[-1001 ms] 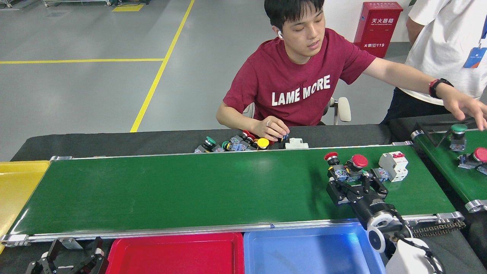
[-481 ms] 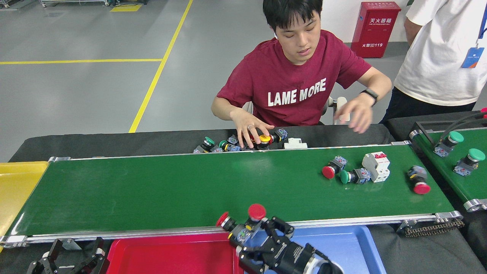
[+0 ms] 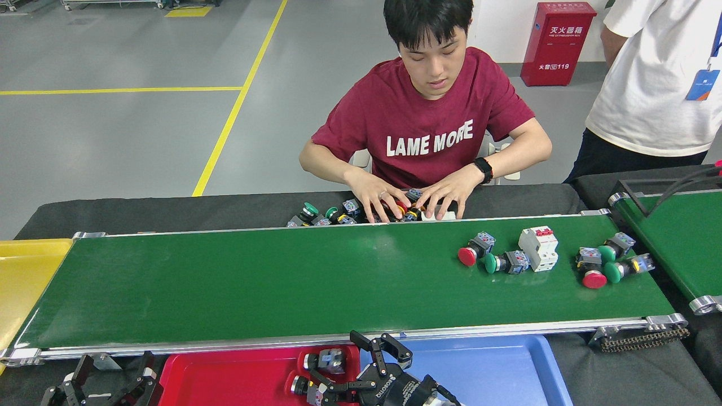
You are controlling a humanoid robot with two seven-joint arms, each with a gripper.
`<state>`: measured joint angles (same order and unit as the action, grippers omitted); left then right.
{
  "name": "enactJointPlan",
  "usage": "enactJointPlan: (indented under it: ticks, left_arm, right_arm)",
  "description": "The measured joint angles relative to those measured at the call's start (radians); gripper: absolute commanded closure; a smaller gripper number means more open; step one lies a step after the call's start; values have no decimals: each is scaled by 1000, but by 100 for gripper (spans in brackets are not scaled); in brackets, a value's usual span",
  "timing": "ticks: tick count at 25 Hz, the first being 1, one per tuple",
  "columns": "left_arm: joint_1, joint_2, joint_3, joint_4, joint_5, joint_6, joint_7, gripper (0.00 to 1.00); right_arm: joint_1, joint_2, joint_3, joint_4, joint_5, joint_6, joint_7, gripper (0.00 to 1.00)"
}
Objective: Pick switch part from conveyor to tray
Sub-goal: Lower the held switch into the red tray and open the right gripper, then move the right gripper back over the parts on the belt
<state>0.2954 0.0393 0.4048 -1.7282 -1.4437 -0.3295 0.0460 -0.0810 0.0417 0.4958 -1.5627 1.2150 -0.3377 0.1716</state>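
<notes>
While the right gripper point(image 3: 361, 366) hangs over the right end of the red tray point(image 3: 237, 378) with its fingers spread, two switch parts point(image 3: 324, 372) lie in that tray just beside the fingertips, apparently let go. At the bottom left corner the left gripper point(image 3: 104, 386) sits low with its fingers apart and empty. Beside the red tray is a blue tray point(image 3: 496, 366). Beyond them the conveyor point(image 3: 254, 282) carries more switches point(image 3: 507, 260) and a white breaker point(image 3: 538, 248) near its right end. Farther back a seated person's hands point(image 3: 417, 197) rest on a pile of parts

Grey floor point(image 3: 141, 135), yellow lines point(image 3: 237, 107), red cabinet point(image 3: 555, 42).
</notes>
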Motion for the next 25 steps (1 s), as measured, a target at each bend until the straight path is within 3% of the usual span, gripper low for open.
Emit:
enactJointPlan:
  ticks: [5, 8, 11, 15, 18, 25]
  left_arm:
    - [0, 0, 0, 0, 0, 0, 0, 0]
    - [0, 0, 0, 0, 0, 0, 0, 0]
    - [5, 0, 0, -1, 0, 0, 0, 0]
    - [8, 0, 0, -1, 0, 0, 0, 0]
    - [9, 0, 0, -1, 0, 0, 0, 0]
    - [10, 0, 6, -1, 0, 0, 0, 0]
  right_arm:
    - [-31, 0, -249, -38, 0, 86, 0, 4]
    - [-33, -8, -334, -39, 6, 230, 3, 3]
    - [5, -89, -357, -49, 7, 367, -5, 3]
    - [178, -176, -387, -119, 6, 437, -95, 3]
    - [285, -191, -406, -182, 5, 445, -151, 3]
    - [318, -191, -406, -192, 5, 448, -206, 2]
